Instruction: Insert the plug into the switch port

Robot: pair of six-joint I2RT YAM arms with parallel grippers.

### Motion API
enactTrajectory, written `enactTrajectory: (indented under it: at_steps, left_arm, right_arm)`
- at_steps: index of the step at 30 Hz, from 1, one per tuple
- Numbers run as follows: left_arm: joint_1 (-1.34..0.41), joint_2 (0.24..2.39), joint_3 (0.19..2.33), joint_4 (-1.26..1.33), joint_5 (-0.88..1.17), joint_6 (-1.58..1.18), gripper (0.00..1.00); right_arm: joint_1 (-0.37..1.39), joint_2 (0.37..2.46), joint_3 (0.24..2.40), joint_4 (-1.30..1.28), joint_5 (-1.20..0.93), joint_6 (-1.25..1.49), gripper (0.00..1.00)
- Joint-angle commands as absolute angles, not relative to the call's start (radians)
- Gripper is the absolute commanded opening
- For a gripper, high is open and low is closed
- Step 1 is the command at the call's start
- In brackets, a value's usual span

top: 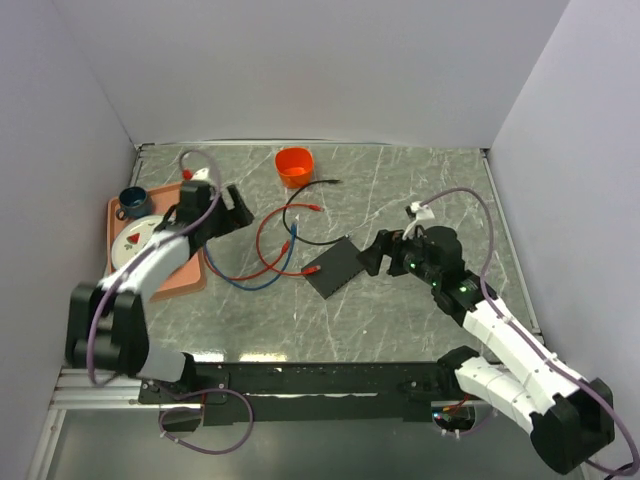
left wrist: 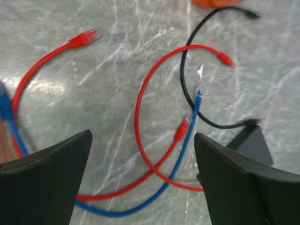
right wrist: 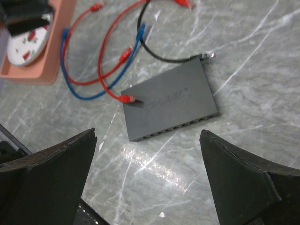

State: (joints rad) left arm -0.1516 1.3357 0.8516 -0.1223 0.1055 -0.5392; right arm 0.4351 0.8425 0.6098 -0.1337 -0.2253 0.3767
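1. Both grippers stand wide apart with nothing between their fingers. The right gripper (top: 372,256) hovers just right of the black switch box (top: 335,268). The left gripper (top: 236,206) hangs over the bench's left part, beside the tray (top: 190,276).
2. The box lies flat near the bench's middle, skewed to its edges.
3. Only the right wrist view shows the switch ports (right wrist: 176,127), a row of sockets along the box's thin long edge, which faces that camera. In this view a red plug (right wrist: 126,99) rests on the box's top at its left corner, outside any socket.
4. The left wrist view catches just a corner of the box. It shows the loose leads best: red cables (left wrist: 138,108) looping, a blue cable (left wrist: 185,145) crossing them, and a black cable (left wrist: 183,70) curving toward the box.
5. Only the top view shows the whole orange cup (top: 294,165) near the far edge. It also shows the tray at the left edge, carrying a plate (top: 135,240) and a blue cup (top: 133,203).
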Motion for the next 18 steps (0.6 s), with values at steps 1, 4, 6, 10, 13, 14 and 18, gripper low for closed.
enactTrajectory:
  at_steps: [1, 4, 6, 10, 13, 14, 18]
  left_arm:
    - [-0.228, 1.582, 1.130, -0.250, -0.052, -0.511, 0.97]
    - [-0.271, 1.754, 1.277, -0.334, -0.086, -0.500, 0.99]
    - [-0.296, 1.816, 1.327, -0.334, -0.120, -0.497, 0.98]
    - [-0.325, 1.980, 1.455, -0.357, -0.138, -0.489, 0.91]
    - [-0.325, 2.049, 1.486, -0.345, -0.117, -0.476, 0.84]
    - [-0.325, 2.065, 1.494, -0.345, -0.107, -0.472, 0.81]
    - [-0.336, 2.098, 1.494, -0.351, -0.116, -0.469, 0.64]
  right_arm:
    - [0.483, 0.909, 0.635, -0.081, -0.172, 0.385, 1.00]
    - [0.509, 0.962, 0.644, -0.054, -0.187, 0.406, 1.00]
    - [0.522, 0.989, 0.649, -0.043, -0.192, 0.416, 1.00]
    - [0.532, 1.015, 0.660, -0.037, -0.204, 0.431, 1.00]
    - [0.534, 1.022, 0.672, -0.049, -0.212, 0.428, 1.00]
    - [0.537, 1.020, 0.672, -0.058, -0.209, 0.428, 1.00]
    - [0.537, 1.014, 0.673, -0.072, -0.201, 0.439, 1.00]
